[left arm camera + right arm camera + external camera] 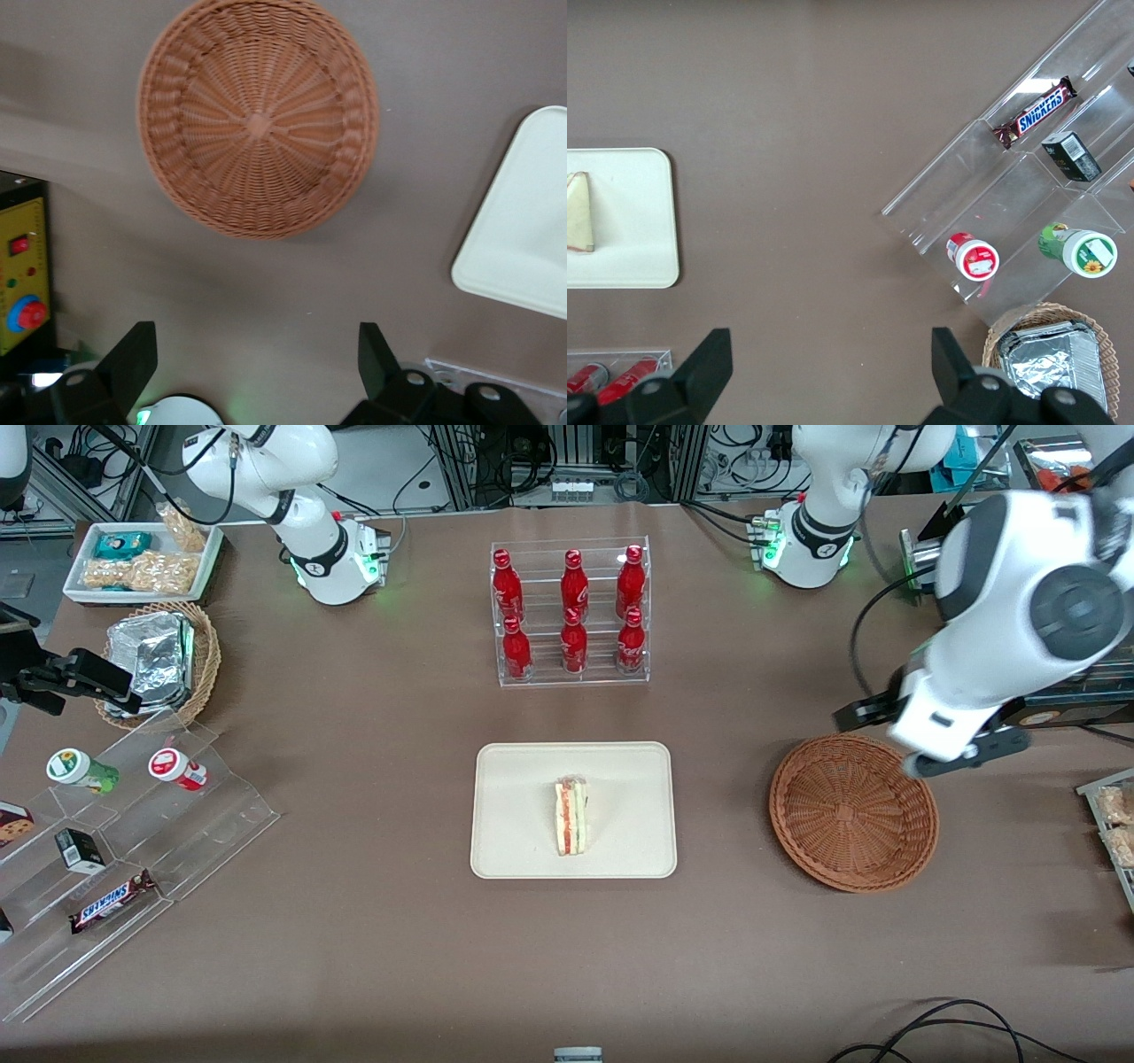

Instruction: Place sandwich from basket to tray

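While sandwich [571, 817] lies on tray [514, 797], gripper [257, 354], tips cropped, gapes unladen above basket [852, 812]

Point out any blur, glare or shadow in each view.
Front view: working arm blurred above the basket; sandwich crisp on the tray. Left wrist view: open pincer dark, basket softly blurred. Right wrist view: glare on the acrylic stand.

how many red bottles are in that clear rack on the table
6: three on the rack's upper step, three on the lower step nearer the front camera, e.g.. Gripper hangs open above the table, holding nothing.
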Robot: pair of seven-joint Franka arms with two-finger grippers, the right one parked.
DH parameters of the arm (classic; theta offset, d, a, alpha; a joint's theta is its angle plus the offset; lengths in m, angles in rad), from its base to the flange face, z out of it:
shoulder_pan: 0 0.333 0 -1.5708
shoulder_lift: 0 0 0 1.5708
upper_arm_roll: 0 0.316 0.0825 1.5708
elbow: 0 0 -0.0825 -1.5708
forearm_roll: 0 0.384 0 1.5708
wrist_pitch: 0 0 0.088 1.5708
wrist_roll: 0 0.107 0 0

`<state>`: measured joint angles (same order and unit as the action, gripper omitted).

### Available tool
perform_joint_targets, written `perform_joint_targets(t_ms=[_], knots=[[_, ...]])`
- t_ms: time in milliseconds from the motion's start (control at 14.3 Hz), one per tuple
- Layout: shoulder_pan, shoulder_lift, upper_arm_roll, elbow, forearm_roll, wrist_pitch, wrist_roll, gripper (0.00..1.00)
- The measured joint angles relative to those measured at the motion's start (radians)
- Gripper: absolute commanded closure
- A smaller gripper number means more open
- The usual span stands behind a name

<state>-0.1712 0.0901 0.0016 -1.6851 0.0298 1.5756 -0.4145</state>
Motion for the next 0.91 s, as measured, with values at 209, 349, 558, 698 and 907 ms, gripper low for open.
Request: perform_joint_targets(t_ms=[209, 349, 558, 698, 907], knots=[[0.077, -0.039, -0.005, -0.015, 0.000, -0.025, 0.142, 0.00], [0.150, -0.062, -0.035, -0.015, 0.000, -0.037, 0.248, 0.00], [0.225, -0.092, -0.100, -0.014, 0.000, -0.039, 0.307, 0.00], [0.227, -0.097, -0.113, -0.002, 0.000, -0.018, 0.308, 0.00], [0.208, -0.097, -0.096, 0.008, 0.000, 0.042, 0.309, 0.00]])
